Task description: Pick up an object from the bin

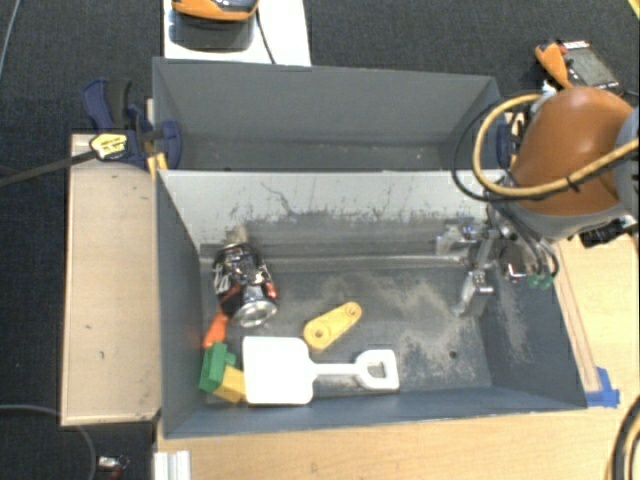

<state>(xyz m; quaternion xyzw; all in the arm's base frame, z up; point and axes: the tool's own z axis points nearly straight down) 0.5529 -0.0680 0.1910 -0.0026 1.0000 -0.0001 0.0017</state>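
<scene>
My gripper (473, 294) hangs low over the bare floor at the right side of the bin, close to the right wall, with nothing under it. The nearest loose thing is a flat yellow plastic piece with a hole (332, 326), lying well to its left near the middle of the bin. A white toy shovel (300, 371) lies along the front wall, its handle end pointing right towards the gripper's side.
A crushed dark drink can (243, 283) lies at the left of the bin. Below it, in the front left corner, sit a green block (212, 370), a yellow block (231, 385) and an orange piece (214, 330). The arm's orange cover stands above the right rim.
</scene>
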